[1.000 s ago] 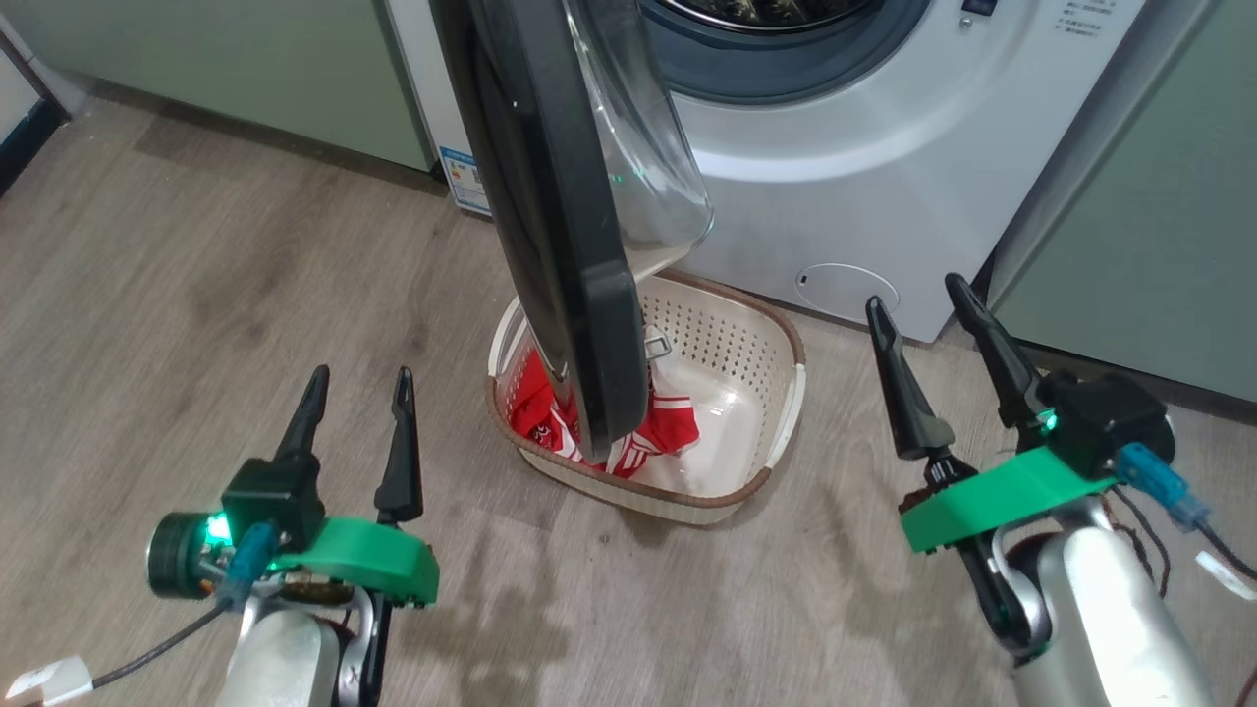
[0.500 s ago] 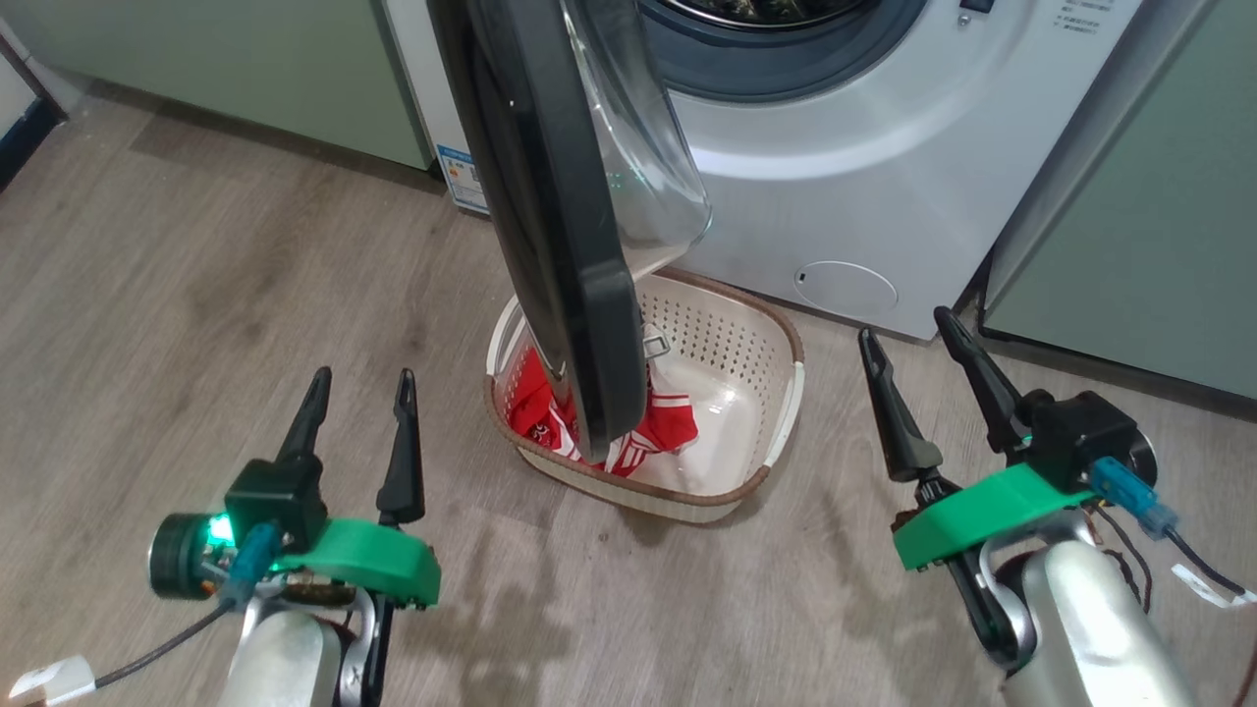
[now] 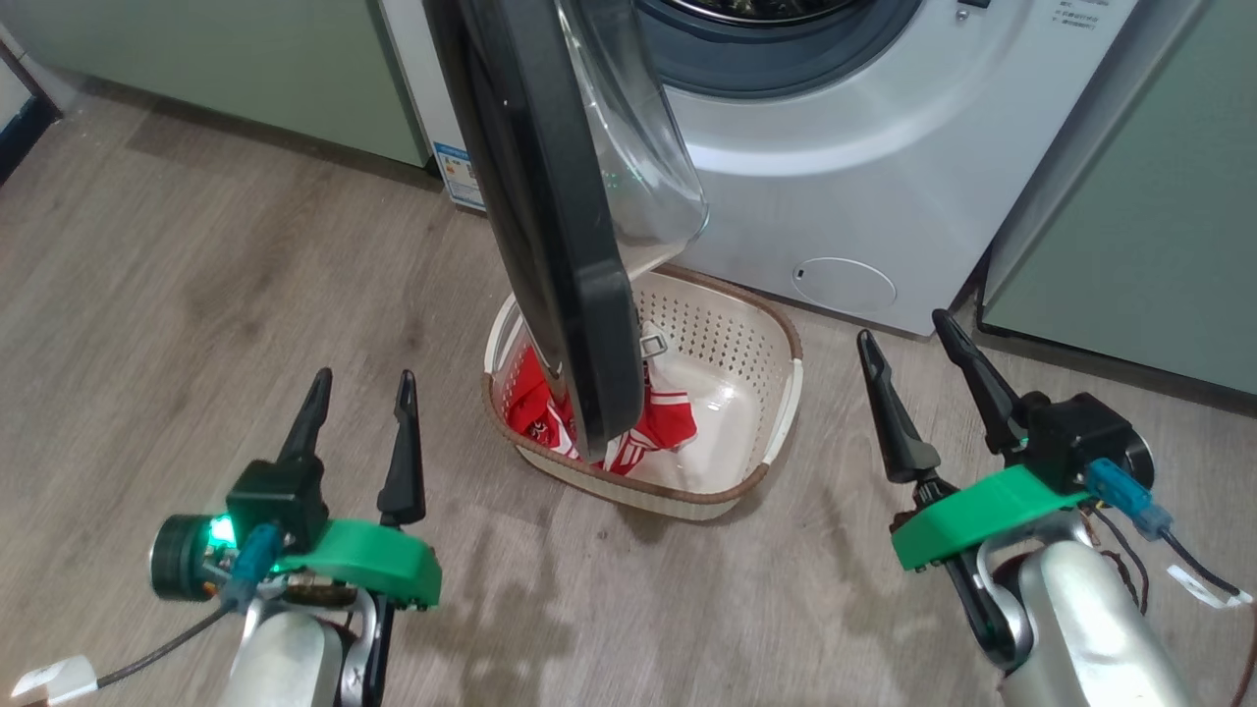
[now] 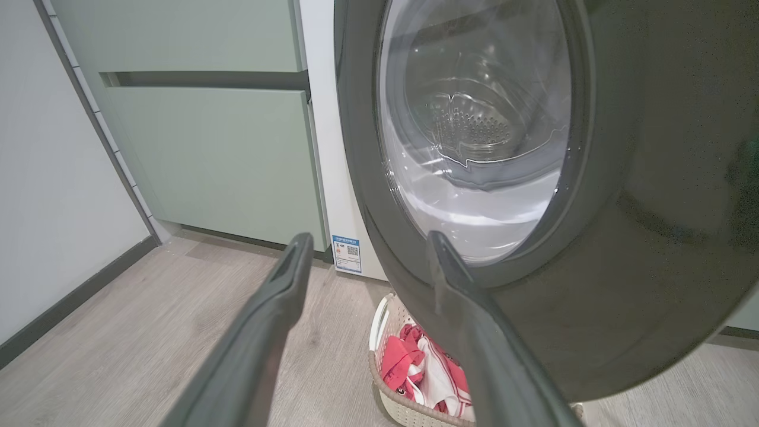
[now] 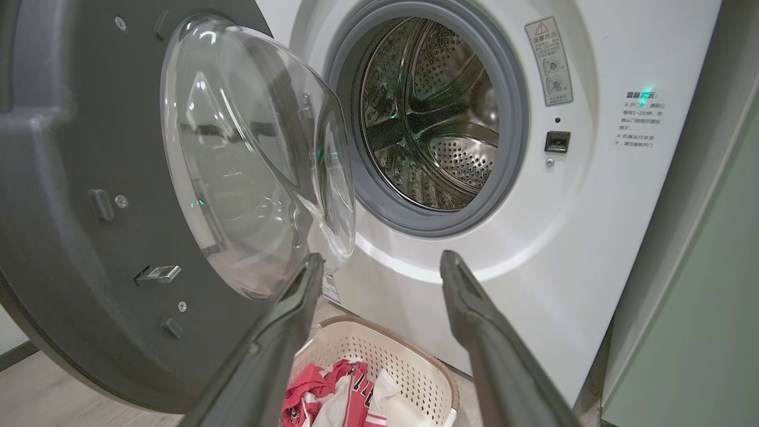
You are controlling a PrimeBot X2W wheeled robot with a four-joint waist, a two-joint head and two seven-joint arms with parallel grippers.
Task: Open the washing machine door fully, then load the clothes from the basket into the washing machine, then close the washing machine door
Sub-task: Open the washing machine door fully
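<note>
Both left tool point(image 3: 363, 374) and right tool point(image 3: 902, 324) gape wide, empty.

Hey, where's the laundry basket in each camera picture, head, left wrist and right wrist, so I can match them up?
Head view: basket on the floor at centre, partly behind the open door's lower edge.
Left wrist view: bottom edge, near centre, just below the door.
Right wrist view: bottom centre, in front of the washer.
Shared landmark: the black-ringed door hanging over the basket, with red and white clothes inside.
</note>
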